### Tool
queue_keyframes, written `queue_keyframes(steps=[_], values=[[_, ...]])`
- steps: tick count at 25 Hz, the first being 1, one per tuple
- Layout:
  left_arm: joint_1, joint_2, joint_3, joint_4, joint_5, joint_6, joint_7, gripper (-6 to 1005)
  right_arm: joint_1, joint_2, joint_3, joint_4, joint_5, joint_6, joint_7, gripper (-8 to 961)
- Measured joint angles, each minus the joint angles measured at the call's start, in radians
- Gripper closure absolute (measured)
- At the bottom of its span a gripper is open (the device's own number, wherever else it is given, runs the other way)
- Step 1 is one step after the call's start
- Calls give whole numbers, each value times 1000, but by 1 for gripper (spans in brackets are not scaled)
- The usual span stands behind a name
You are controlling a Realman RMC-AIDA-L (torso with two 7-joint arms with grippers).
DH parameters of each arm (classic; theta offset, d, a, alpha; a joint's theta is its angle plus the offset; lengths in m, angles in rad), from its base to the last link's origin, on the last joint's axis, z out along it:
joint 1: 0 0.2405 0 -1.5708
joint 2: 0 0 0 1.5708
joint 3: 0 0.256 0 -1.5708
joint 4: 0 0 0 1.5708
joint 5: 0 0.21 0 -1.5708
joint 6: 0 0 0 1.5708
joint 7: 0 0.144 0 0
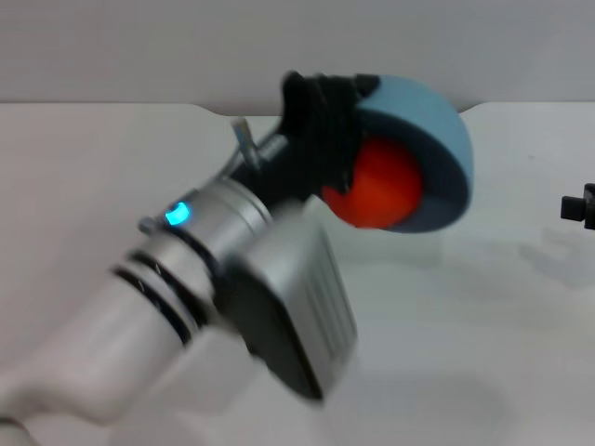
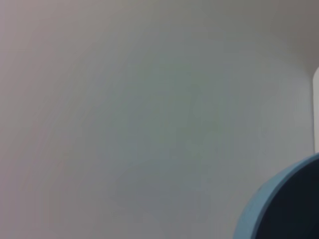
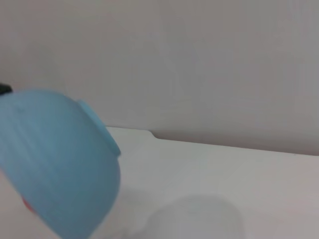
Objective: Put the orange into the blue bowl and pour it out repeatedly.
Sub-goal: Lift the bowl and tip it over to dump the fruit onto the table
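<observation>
Above the table (image 1: 483, 307), the left tool (image 1: 321, 130) holds the tipped blue bowl (image 1: 437, 121) cradling the orange (image 1: 376, 186).

left arm: raised mid-scene, wrist rolled | left gripper (image 1: 321, 139): clamped, holding | right gripper (image 1: 578, 206): at right edge

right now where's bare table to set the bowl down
Bare table lies below and right of the tilted blue bowl, toward the right gripper at the edge. The left arm crowds the near-left side; the left gripper holds the bowl, orange inside.
</observation>
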Motion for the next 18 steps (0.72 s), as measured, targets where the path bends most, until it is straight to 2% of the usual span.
queue_keyframes(steps=[7, 11, 12, 14, 15, 18], values=[[-37, -9, 85, -225, -36, -335, 265, 1001, -1, 1, 5, 8, 8, -16, 0, 444], [-50, -6, 94, -245, -119, -411, 287, 1001, 3, 0, -2, 14, 9, -18, 0, 444], [-51, -6, 94, -232, -180, -419, 283, 1001, 6, 0, -5, 16, 9, -19, 0, 444], [-49, -6, 88, -195, -276, -394, 282, 1001, 13, 1, -8, 25, 15, -19, -4, 444], [-45, -4, 76, -150, -367, -351, 284, 1001, 18, 1, -11, 31, 19, -20, -5, 444], [-30, 2, -24, -1, -639, -131, 288, 1000, 42, 1, -44, 64, 45, -29, -28, 444]])
